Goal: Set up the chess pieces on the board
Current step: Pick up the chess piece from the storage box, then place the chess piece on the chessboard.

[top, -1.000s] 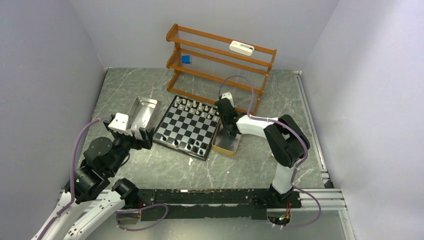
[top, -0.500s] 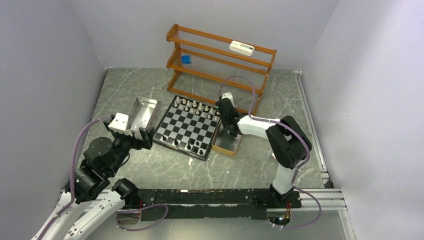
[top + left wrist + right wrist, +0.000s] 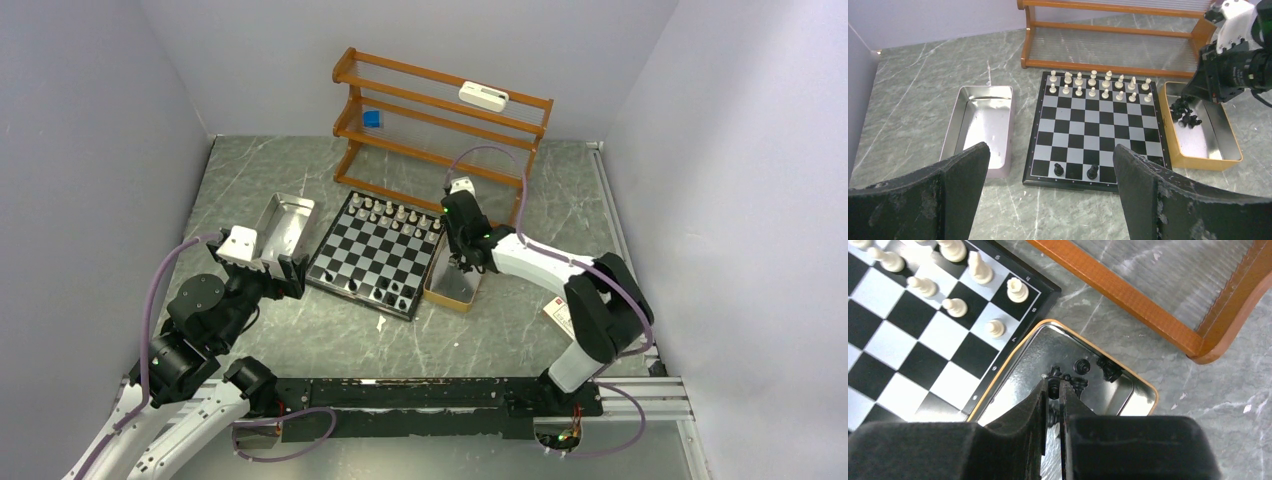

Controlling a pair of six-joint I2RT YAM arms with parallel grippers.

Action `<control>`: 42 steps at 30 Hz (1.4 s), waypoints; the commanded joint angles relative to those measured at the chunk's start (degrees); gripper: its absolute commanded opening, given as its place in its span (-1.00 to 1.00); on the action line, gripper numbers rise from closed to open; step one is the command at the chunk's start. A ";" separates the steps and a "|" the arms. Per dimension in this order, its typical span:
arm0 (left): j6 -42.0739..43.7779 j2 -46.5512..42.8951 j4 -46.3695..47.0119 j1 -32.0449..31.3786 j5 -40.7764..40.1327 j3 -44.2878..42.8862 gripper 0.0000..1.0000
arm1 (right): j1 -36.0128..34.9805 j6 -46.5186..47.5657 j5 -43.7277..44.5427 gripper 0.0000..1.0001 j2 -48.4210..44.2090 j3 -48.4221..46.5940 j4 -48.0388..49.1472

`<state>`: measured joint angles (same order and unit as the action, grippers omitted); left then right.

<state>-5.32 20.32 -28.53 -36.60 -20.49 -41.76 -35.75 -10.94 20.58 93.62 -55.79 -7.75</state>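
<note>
Your right gripper (image 3: 1053, 386) pinches 1 small black chess piece (image 3: 1053, 390) between nearly closed fingertips, at the heap of black pieces (image 3: 1186, 113) in the orange-rimmed tin (image 3: 1204, 163) just right of the chessboard (image 3: 1098, 132). Cream pieces (image 3: 1092, 83) fill its 2 far rows; several black ones (image 3: 1059, 170) stand on the near side. Your left gripper (image 3: 1050, 152) hangs wide open.
</note>
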 commanded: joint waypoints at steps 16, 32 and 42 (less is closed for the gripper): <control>0.49 -0.04 0.90 -0.31 0.19 0.27 0.95 | -12.50 -4.76 -2.84 -0.75 -6.77 -5.38 -3.42; 0.66 -4.07 1.62 -0.31 -0.51 0.27 0.95 | -24.06 -6.11 -1.60 -0.74 4.43 -13.16 -0.77; 0.66 -4.58 1.46 -0.31 -0.62 0.23 0.95 | -26.36 -4.42 1.02 -0.73 12.33 -18.26 -1.59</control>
<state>-5.32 16.23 -28.49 -36.60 -20.56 -41.76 -61.69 -16.12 18.96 103.74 -72.01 -9.72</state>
